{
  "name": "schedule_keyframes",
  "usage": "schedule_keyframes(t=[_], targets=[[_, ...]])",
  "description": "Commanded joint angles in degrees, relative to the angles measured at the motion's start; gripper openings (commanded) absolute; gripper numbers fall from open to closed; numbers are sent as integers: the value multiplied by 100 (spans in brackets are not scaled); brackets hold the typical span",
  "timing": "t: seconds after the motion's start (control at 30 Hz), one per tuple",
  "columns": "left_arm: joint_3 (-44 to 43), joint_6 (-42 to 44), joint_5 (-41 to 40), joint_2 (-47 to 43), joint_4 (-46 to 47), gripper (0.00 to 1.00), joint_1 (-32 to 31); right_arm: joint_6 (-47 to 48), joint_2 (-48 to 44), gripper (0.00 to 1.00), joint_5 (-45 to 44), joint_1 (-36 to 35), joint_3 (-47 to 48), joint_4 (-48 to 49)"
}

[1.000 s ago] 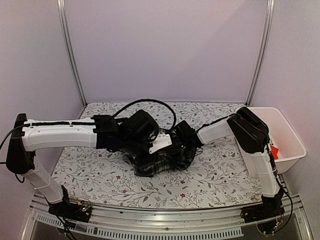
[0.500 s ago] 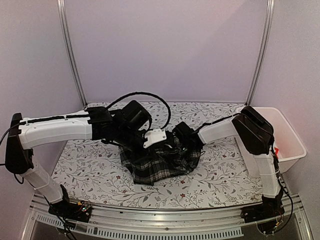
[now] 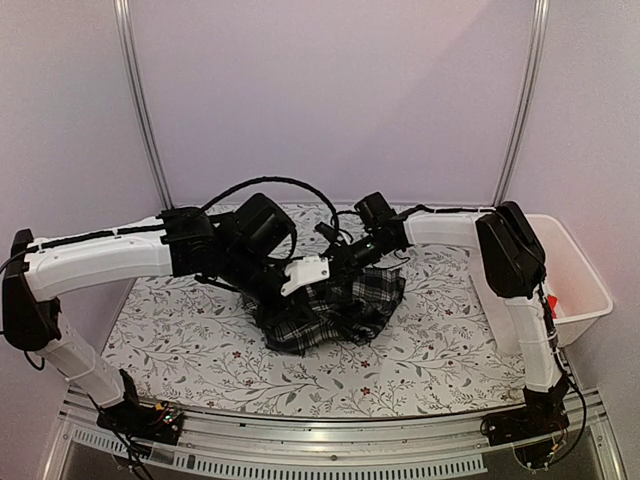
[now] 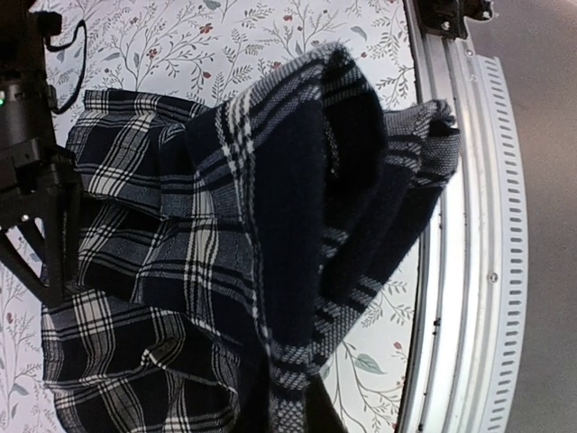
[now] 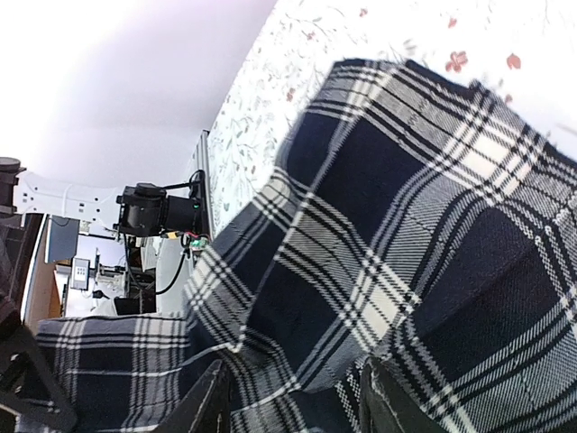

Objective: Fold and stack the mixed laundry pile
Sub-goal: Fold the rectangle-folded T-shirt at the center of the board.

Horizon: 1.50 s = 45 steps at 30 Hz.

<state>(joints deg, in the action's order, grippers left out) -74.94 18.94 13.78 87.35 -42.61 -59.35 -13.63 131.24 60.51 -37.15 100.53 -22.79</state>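
Rail: metal rail is run along the near edge, 6 o'clock.
Cover: floral table cover is laid flat under everything.
Plaid: plaid garment is found bunched at abt mid-table, folds heaped. Its 10 o'clock corner is held up off the cover.
L arm: left gripper is clamped tight on that 10 o'clock corner, w/ cloth draped down from it.
R arm: right gripper is held w/ jaws apart just over the plaid's 12 o'clock edge. Cloth is seen beyond the fingers, not pinched.
Basket: white basket is set at 3 o'clock, off the table's rt edge, well apart from the plaid.
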Motion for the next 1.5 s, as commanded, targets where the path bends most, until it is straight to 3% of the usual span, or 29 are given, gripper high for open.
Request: schedule_keyframes(t=[0.0, 0.27, 0.43, 0.67, 0.9, 1.27, 1.47], targets=[[-482, 160, 144, 12, 58, 0, -28, 523, 677, 46, -92, -360, -14, -806], [-721, 386, -214, 250, 149, 0, 422, 949, 172, 44, 216, -1016, -1618, -546], [-675, 522, -191, 531, 247, 0, 513, 1155, -196, 45, 100, -1073, -1818, -679], [-363, 526, 75, 668, 317, 4, 506, 740, -493, 54, -364, -648, -1109, -683], [-314, 642, 171, 977, 405, 5, 638, 251, -789, 59, -294, -90, -695, -386], [-875, 878, 726, 2049, 693, 12, 1498, -659, -1555, 64, -279, 587, -1766, 591], [-1615, 776, 396, 2925, 599, 29, 1737, -994, -2290, 68, -646, 795, -2534, 880]])
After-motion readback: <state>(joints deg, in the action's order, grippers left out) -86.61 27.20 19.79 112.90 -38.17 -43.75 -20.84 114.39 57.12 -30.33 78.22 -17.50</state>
